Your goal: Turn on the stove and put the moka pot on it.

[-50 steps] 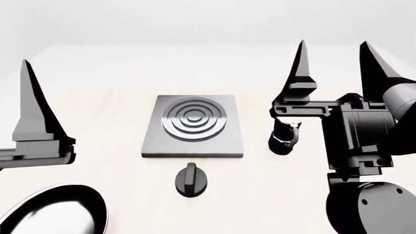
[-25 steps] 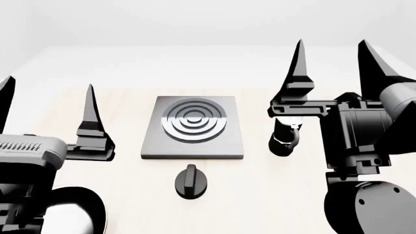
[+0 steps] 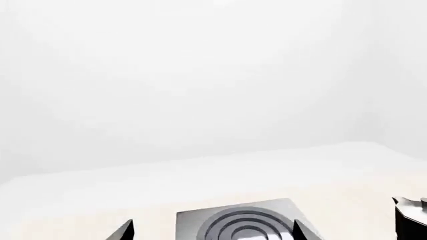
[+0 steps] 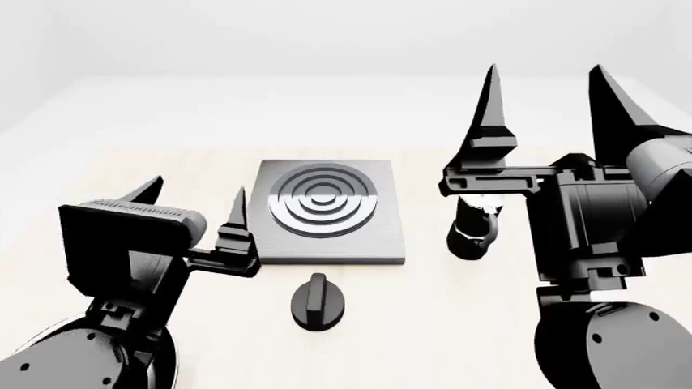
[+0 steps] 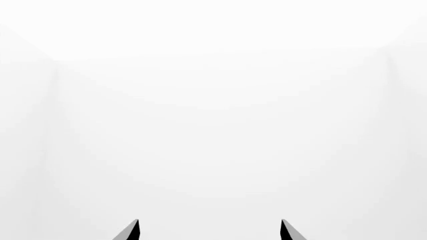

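Head view: stove sits mid-table, grey slab w/ ringed burner on top. Knob lies just in front of the stove's near edge, apart from it, its grip bar pointing roughly toward the slab. Pot stands upright on the table just right of the stove, not on it; top part hidden behind the right gripper's finger, black body and a bit of silver showing.

Left gripper hangs near the stove's left front corner, fingers spread w/ nothing between them, tips pointing away from the robot. Right gripper is up high to the right of the stove, over and beyond the pot in the picture, fingers wide apart, holding nothing.

Left wrist view: stove shows between the two fingertips, burner rings centred-ish; the pot's lid edge peeks in at the frame's side, right of the stove. Rest is pale table and wall.

Right wrist view: only two fingertips set apart against blank white; no stove or pot visible there.
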### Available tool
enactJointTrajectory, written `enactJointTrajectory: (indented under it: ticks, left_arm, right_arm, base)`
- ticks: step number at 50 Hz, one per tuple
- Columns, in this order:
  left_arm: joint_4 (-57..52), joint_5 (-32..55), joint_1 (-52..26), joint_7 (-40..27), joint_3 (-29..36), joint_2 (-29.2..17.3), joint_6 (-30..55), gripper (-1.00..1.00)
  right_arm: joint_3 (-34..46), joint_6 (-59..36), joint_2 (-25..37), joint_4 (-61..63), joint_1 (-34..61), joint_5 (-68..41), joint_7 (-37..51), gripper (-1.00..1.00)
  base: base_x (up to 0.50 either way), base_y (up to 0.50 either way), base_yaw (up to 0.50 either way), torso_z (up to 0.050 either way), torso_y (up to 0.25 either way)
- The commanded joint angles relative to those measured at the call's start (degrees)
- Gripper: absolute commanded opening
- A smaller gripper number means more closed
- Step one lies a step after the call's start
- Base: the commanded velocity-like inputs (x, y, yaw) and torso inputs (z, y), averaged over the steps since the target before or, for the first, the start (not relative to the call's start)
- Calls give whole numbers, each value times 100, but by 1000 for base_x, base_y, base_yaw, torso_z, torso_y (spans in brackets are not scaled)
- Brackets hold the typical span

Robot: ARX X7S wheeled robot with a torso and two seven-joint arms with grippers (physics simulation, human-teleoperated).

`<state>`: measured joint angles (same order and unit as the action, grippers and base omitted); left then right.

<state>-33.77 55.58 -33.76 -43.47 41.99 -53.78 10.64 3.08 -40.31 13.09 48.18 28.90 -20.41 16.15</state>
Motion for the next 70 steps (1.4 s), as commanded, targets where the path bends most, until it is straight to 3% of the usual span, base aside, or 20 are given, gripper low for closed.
enactJointTrajectory:
  ticks: [1,31,50,70]
  left_arm:
    - [540,280,-39,423,271,482,167,100]
    - [2093,217,513,1452,995,1628,28,100]
    - [2830,169,812,1885,1150,2029,-212,100]
    - [2959,205,871,2022,1146,2106,-290,100]
  right_arm:
    - [36,-104,15,39,86,-74,64,100]
    - [149,237,97,-30,-67,-58,82,100]
    - [124,153,145,109,-13,-189,173,100]
    - [150,113,193,97,54,-279,238,100]
  base:
    - [0,0,0,0,0]
    - [0,0,0,0,0]
    - [0,0,0,0,0]
    - [0,0,0,0,0]
